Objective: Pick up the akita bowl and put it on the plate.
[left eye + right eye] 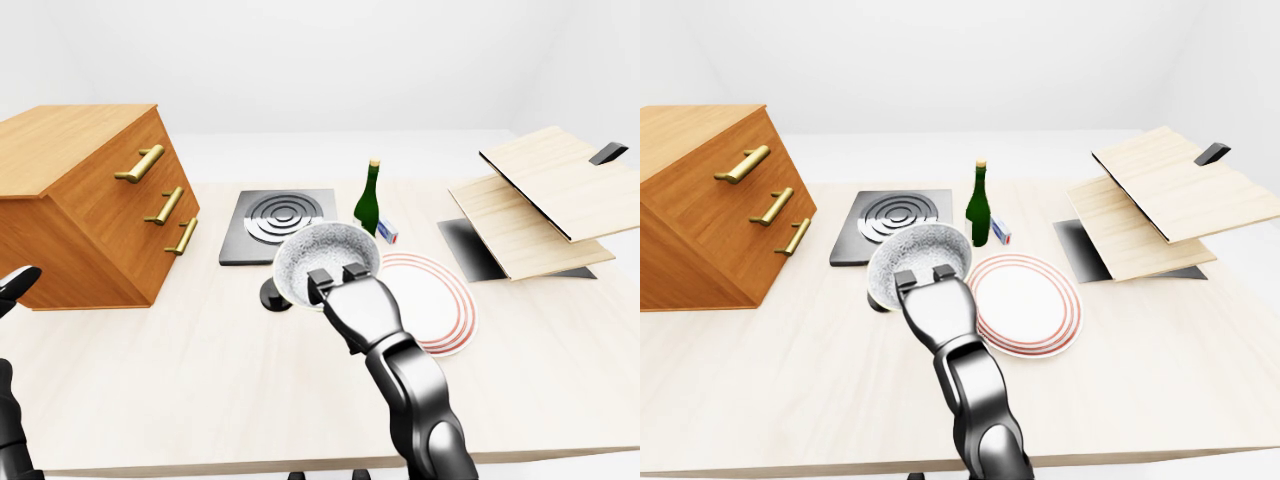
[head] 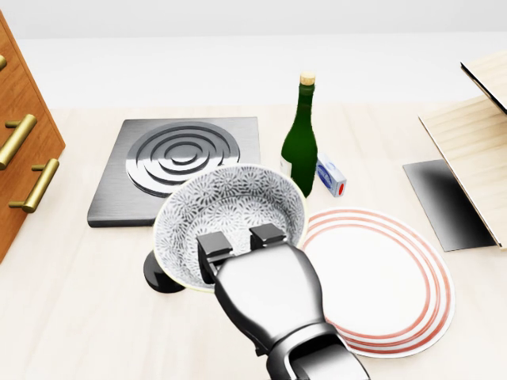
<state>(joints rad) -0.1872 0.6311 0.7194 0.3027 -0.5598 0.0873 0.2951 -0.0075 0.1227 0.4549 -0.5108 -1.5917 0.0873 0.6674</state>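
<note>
1. Grey-and-white akita bowl hangs in the air, tipped toward the camera, with a black object on the table below. In the head view its right edge just covers the plate rim.
2. I think it is held up high so it can pass over that rim and miss the green bottle close by.
3. The right hand grips the bowl's near rim with two fingers hooked inside. The arm reaches up from the bottom of the view.
4. The left hand peeks in at the left-eye view's left edge. I cannot tell if it is open or closed.
</note>
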